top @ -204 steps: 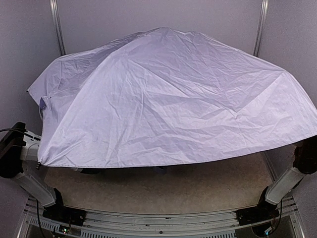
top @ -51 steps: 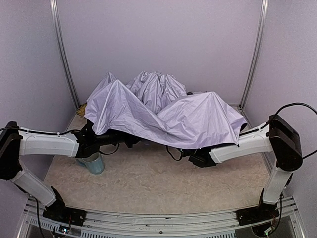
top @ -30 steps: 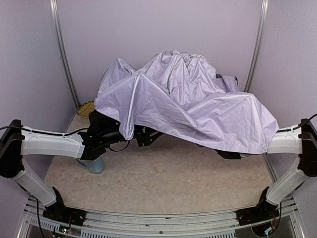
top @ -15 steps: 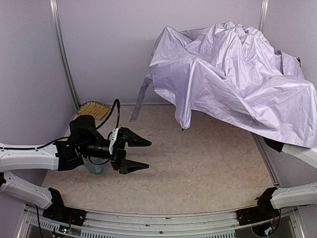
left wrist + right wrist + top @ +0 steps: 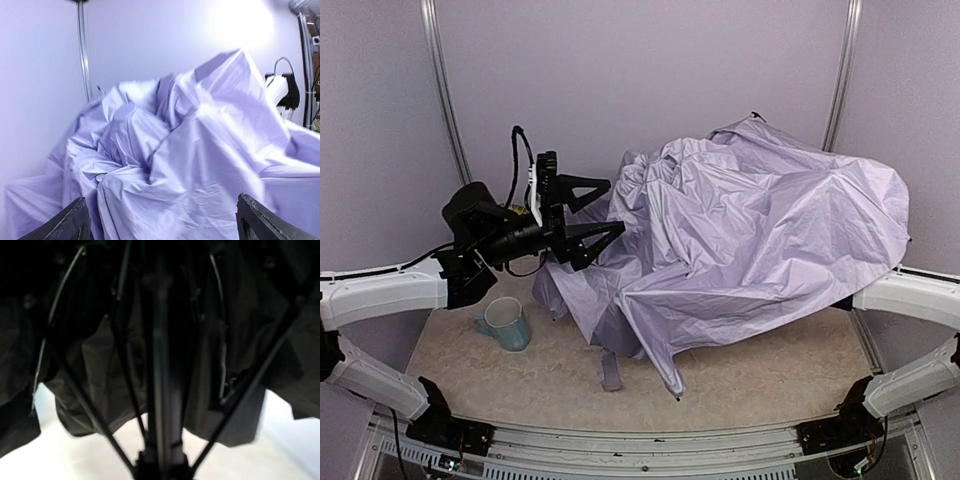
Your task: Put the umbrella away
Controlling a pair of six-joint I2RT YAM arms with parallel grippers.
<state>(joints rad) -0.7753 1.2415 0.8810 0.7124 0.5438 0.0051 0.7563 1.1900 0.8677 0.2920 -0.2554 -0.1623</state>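
Lavender crinkly-fabric umbrella [image 5: 750,240] half-collapsed, canopy loose, not stowed yet. Left gripper [image 5: 616,205] spread, empty; right gripper under fabric, holding the umbrella shaft.

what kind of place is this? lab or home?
Probably a lab robot cell: bare walls with metal posts, two arms on a rail at the table edge, with an umbrella and mug as props.
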